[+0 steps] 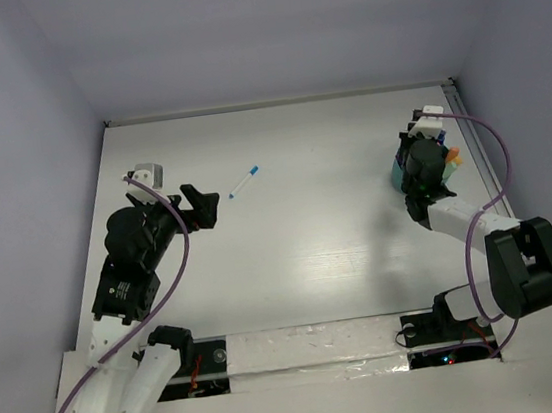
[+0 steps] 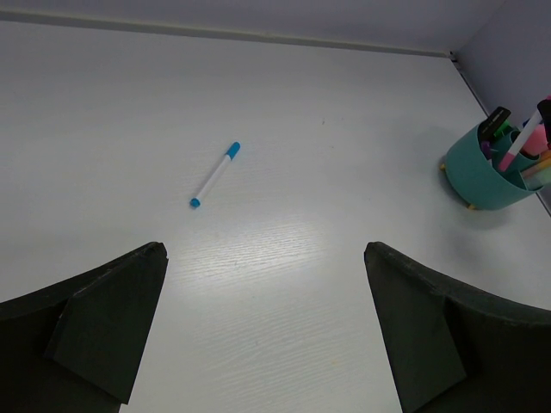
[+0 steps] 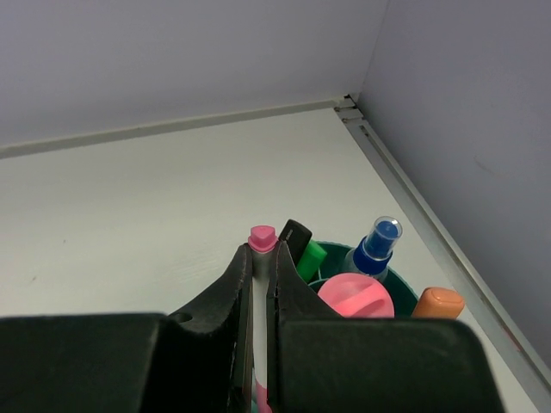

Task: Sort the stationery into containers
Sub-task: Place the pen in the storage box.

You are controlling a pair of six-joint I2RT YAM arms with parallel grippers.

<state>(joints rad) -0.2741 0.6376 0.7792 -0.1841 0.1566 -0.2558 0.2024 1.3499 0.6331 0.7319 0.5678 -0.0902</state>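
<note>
A white marker with blue caps [image 1: 244,181] [image 2: 215,175] lies alone on the white table, ahead of my left gripper [image 1: 207,205] [image 2: 263,249]. That gripper is open, with nothing between its fingers. At the far right stands the teal holder [image 1: 398,176] [image 2: 482,176] [image 3: 405,284]. My right gripper [image 1: 422,163] [image 3: 261,254] hangs over it, shut on a white marker with a pink cap [image 3: 262,236] that stands upright in the holder. Also in the holder are a green highlighter [image 3: 312,256], a blue-topped bottle [image 3: 376,245], a pink round piece [image 3: 355,297] and an orange piece [image 3: 437,303].
A metal rail [image 3: 413,198] runs along the table's right edge, close beside the holder, and grey walls close in the back and sides. My right arm's cable [image 1: 498,164] loops past the holder toward the right wall.
</note>
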